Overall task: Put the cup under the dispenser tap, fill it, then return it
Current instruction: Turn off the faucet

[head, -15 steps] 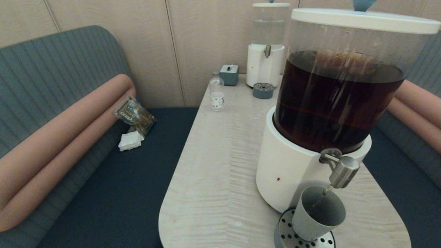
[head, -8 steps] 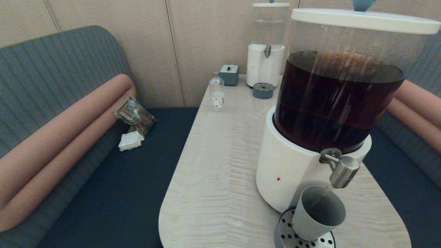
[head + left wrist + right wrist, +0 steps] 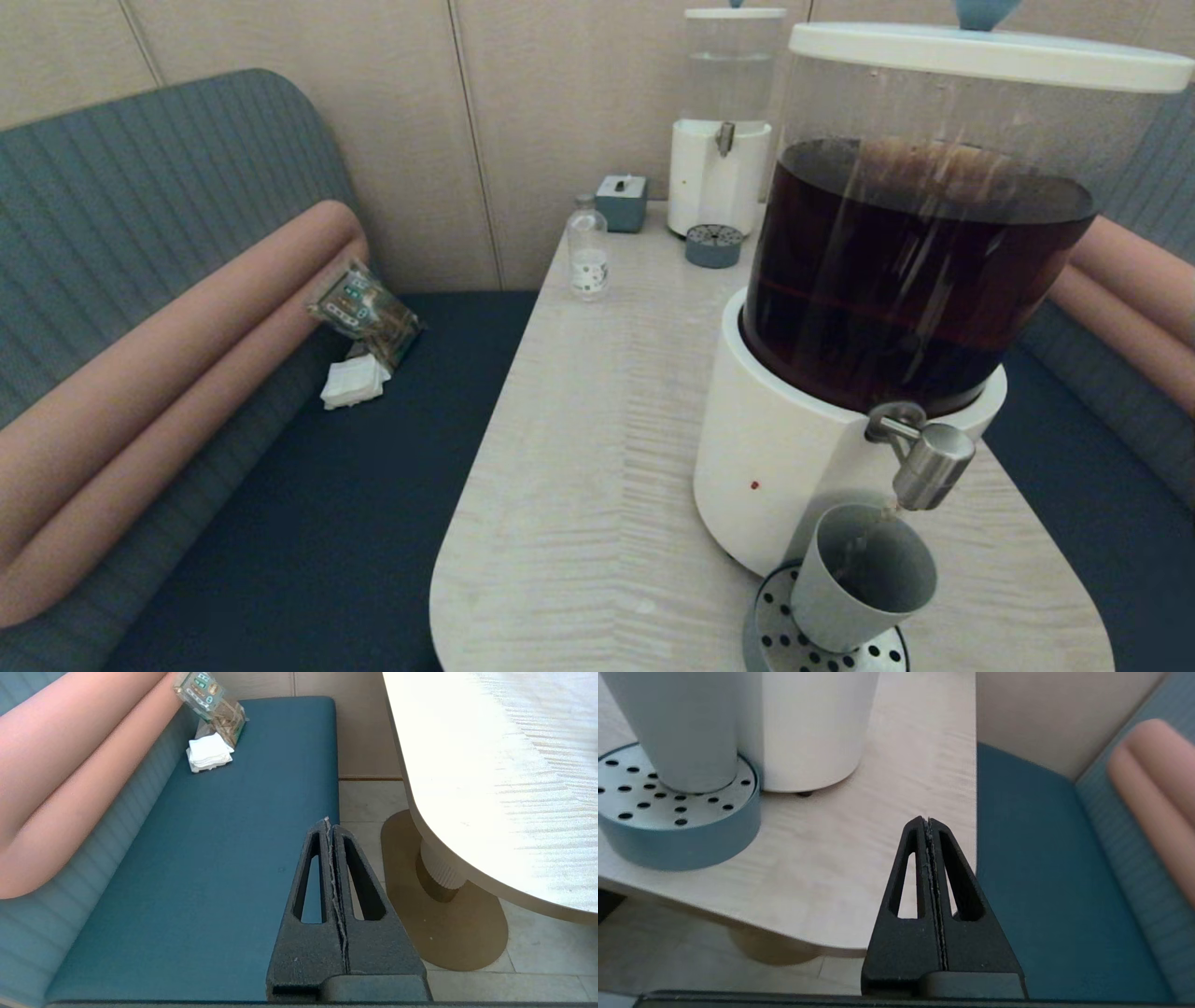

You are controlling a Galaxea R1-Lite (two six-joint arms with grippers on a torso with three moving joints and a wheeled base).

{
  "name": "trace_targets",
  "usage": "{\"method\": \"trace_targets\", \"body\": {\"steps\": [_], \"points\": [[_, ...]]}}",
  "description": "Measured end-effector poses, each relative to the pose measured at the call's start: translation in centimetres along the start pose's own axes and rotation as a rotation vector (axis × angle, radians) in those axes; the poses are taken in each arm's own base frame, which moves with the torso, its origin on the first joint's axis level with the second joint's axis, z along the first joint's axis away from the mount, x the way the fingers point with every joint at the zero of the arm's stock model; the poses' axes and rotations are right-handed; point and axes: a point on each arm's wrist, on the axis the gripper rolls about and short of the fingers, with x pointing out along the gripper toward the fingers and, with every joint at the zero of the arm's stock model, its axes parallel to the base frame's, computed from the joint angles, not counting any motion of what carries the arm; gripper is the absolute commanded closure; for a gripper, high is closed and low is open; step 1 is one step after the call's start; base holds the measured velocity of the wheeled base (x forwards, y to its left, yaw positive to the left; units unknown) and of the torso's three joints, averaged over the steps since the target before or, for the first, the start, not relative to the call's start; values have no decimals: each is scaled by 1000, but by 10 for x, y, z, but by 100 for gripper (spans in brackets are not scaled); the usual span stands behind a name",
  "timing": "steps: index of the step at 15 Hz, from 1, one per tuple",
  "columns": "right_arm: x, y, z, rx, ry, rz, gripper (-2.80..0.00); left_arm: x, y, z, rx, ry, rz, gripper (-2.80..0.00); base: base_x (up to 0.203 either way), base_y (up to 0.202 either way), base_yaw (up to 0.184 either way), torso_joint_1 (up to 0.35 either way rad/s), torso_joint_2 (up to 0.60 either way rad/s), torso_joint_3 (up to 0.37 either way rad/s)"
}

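— Nothing much has shifted since a second ago, has it?

— Hardly. From the head, the cup [image 3: 864, 583], a matte grey tapered tumbler, stands where it stood, on the round perforated drip tray [image 3: 789, 644] at the near end of the pale wood-grain bench [image 3: 579, 485]. It sits right below the dispenser tap [image 3: 929, 464], a stubby brushed-steel cylinder, and a thin dark stream runs from the tap into the cup as before.

— And the dispenser [image 3: 803, 467] itself?

— Smooth white rounded base, clear tank of dark brown liquid, flat white lid. Farther back stand a smaller white dispenser [image 3: 719, 177] with clear liquid, a small clear labelled bottle [image 3: 588, 257] and a little grey-blue box [image 3: 622, 202]. On the dark blue seat, a crinkled packet [image 3: 364, 313] lies beside folded white napkins [image 3: 355, 381].

— Left wrist view?

— The left hand [image 3: 331, 823] hangs off the bench, above the blue seat cushion, its black textured fingers pressed together, gripping nothing. The bench's rounded edge and its ribbed pedestal [image 3: 441, 872] are near it.

— Right wrist?

— The right hand [image 3: 928, 821] hovers by the bench's near corner, fingers likewise closed and empty, well apart from the cup [image 3: 684, 728], whose base rests on the tray's holed metal plate [image 3: 668, 800].
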Motion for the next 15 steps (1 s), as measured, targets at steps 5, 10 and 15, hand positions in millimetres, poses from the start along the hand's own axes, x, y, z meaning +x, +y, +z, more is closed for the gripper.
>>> {"method": "trace_targets", "body": {"steps": [5,10,15], "points": [[-1,1,-5,20,78,22,0,0,0,0,0,0,0,0,0,0,0,0,0,0],[-1,1,-4,32,60,18,0,0,0,0,0,0,0,0,0,0,0,0,0,0],[0,1,-5,98,55,7,0,0,0,0,0,0,0,0,0,0,0,0,0,0]]}}
